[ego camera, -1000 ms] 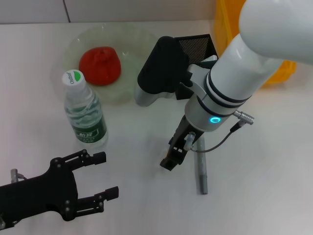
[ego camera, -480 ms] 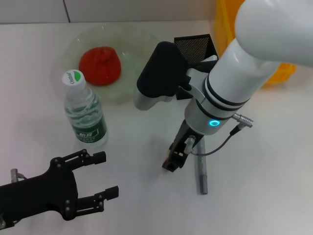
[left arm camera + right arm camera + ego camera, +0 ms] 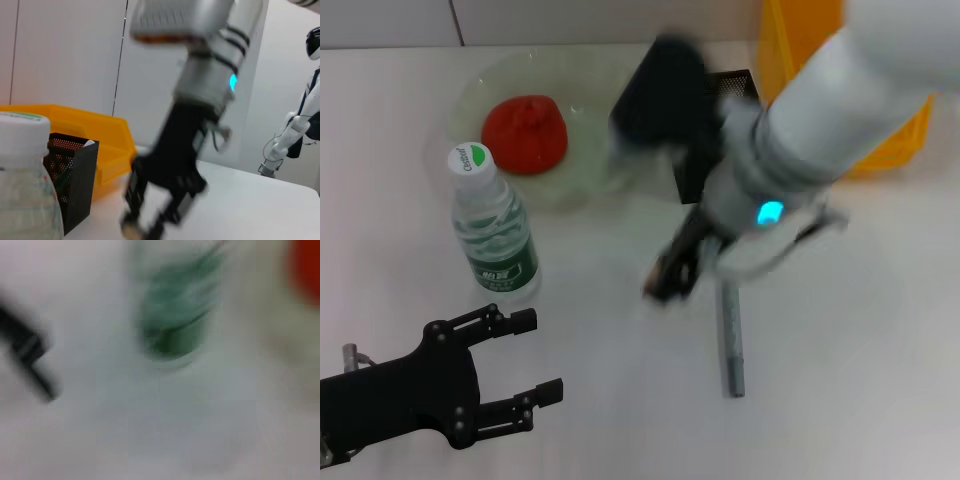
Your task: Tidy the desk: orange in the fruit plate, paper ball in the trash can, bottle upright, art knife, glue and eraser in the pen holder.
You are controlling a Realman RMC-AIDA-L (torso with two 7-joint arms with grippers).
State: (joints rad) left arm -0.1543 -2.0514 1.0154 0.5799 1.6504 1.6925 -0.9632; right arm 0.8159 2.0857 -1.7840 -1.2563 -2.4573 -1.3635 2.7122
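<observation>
Left end effector (image 3: 535,360) sits low over the near table (image 3: 880,330), fingers spread wide and holding nothing, with the bottle (image 3: 492,228) upright just beyond it. Orange (image 3: 525,132) is in the fruit plate (image 3: 590,85). Right end effector (image 3: 670,278) is mid-table next to a grey pen-like stick (image 3: 731,340), pen holder (image 3: 725,95) and trash can (image 3: 790,40) behind; it's gripping a small item.

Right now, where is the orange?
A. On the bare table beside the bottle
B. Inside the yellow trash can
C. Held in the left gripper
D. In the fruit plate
D: in the head view the orange lies inside the fruit plate, behind the upright bottle, while the left gripper hovers open and holds nothing.
</observation>
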